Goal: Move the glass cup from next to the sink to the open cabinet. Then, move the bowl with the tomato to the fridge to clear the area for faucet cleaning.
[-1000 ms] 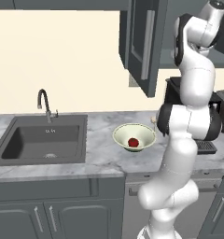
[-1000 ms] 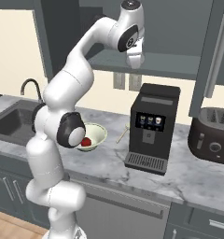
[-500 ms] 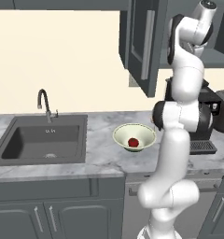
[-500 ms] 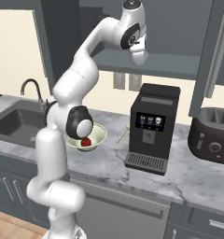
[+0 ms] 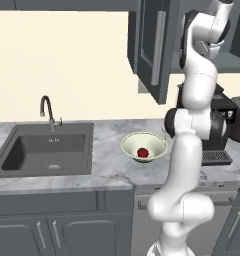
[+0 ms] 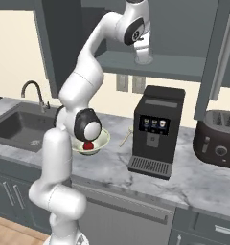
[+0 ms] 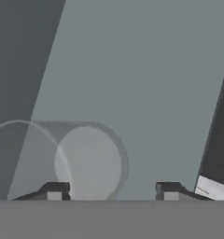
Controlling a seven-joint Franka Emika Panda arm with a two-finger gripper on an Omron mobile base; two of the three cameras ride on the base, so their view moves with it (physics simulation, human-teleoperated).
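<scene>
The glass cup (image 6: 144,58) stands on the shelf of the open cabinet (image 6: 179,68), up on the wall. My gripper (image 6: 143,50) is right over it, and in the hand view my gripper (image 7: 112,192) is open, its fingertips (image 7: 55,191) spread to either side of the glass cup's wall against the grey cabinet interior (image 7: 132,70). Down on the counter, the cream bowl (image 5: 144,146) holds the red tomato (image 5: 142,152), right of the sink (image 5: 47,150) and its faucet (image 5: 48,111). My elbow partly covers the bowl (image 6: 101,139) and tomato (image 6: 89,145) in the right base view.
The cabinet's open door (image 5: 153,47) with its silver bar handle hangs left of my arm. A black coffee machine (image 6: 155,129) and a dark toaster (image 6: 220,142) stand on the marble counter (image 6: 198,179) to the right. A dishwasher front sits under the counter.
The jaws, shut on the glass cup in the earlier frames, have opened and let it go on the cabinet shelf. My arm has straightened slightly.
</scene>
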